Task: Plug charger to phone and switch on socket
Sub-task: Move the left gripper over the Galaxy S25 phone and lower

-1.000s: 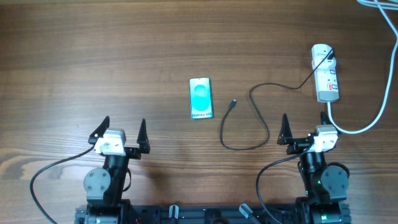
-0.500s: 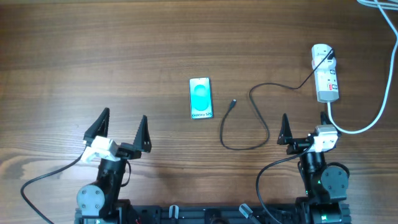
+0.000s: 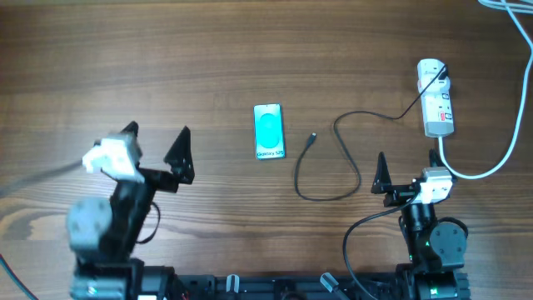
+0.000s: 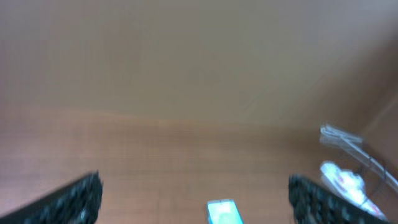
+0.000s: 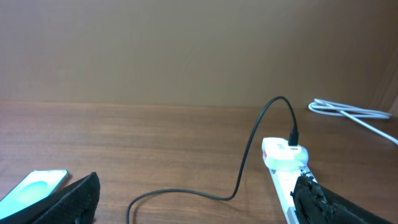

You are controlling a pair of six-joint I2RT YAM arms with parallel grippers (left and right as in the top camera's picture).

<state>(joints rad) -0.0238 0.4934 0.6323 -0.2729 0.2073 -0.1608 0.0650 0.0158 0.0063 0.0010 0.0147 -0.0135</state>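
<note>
Wooden table (image 3: 166, 50): left gripper (image 3: 158, 132), fingers spread, hovers left of the phone (image 3: 268, 131); charger (image 3: 311, 139) tip just right; socket (image 3: 435, 108) and wide-open right gripper (image 3: 407, 158) farther right.

Black left gripper (image 3: 156, 135) and right gripper (image 3: 407, 160), pointed triangular fingers (image 3: 181, 152), white wrist blocks (image 3: 112, 155), round grey joint housings (image 3: 87, 223), thin black cable (image 3: 347, 242) at right arm's seven o'clock

table (image 3: 208, 50): dark brown wood, grain ran left to right | wall (image 5: 186, 50): plain flat brown, rose behind the table's far edge in both wrist views, blurred in the left
</note>
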